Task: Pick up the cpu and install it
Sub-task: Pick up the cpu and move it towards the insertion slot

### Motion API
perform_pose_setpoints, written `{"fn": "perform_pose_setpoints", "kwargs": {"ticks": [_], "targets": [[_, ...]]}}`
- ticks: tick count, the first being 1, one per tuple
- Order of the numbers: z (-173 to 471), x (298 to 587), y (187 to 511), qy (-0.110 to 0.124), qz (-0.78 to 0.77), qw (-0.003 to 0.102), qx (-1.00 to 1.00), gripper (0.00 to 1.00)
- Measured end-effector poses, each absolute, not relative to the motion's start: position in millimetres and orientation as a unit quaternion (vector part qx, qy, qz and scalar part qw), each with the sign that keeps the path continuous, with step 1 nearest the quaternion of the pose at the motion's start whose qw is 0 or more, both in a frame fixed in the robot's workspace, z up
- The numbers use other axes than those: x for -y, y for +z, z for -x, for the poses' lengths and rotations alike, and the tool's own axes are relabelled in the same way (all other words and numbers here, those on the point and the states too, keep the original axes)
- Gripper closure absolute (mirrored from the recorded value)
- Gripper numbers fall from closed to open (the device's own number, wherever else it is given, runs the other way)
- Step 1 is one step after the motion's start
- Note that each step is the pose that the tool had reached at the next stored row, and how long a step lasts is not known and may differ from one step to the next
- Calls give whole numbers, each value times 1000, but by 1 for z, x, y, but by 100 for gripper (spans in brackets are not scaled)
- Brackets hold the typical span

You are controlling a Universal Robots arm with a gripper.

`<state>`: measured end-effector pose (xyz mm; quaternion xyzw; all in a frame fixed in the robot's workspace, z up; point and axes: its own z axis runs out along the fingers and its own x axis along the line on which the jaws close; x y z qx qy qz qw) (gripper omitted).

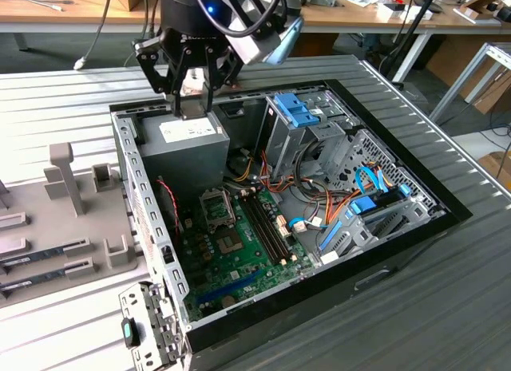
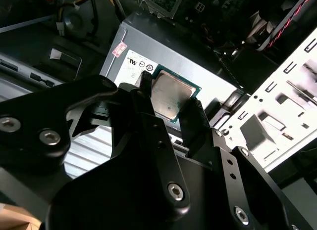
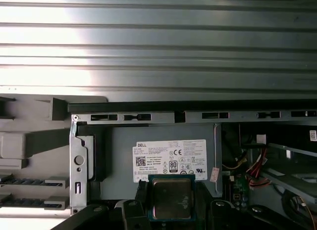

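The cpu [image 2: 172, 91] is pinched by two opposite edges between the claw's [image 2: 170, 98] black fingers [image 2: 144, 86]. Its silvery top faces both wrist views, with a thin green rim showing around it. It hangs clear of everything, above the white label of the grey power box [image 3: 124, 146].

In the exterior view the claw [image 1: 192, 90] sits over that box [image 1: 188, 151] at the far end of the open computer case [image 1: 447, 221]. The green board [image 1: 239, 255] lies lower, nearer the camera. A dark square frame [image 1: 217, 209] on that board looks like the socket, and it is well apart from the claw.

The step in hand looks like the carry. Doing it well means keeping the chip flat and square in the fingers, since the hold is only on thin edges and a tilt could let it slip. Squeeze enough to hold, no harder. Travel smoothly, high enough to clear the box and the case wall [image 1: 132, 159] beside it, and keep away from the loose cables [image 1: 263, 175].
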<state>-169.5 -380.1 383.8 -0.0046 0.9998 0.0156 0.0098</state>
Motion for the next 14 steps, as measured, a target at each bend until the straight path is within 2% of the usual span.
{"fn": "perform_pose_setpoints", "kwargs": {"ticks": [14], "targets": [[155, 380, 378, 16, 5, 10, -1000, 53]]}}
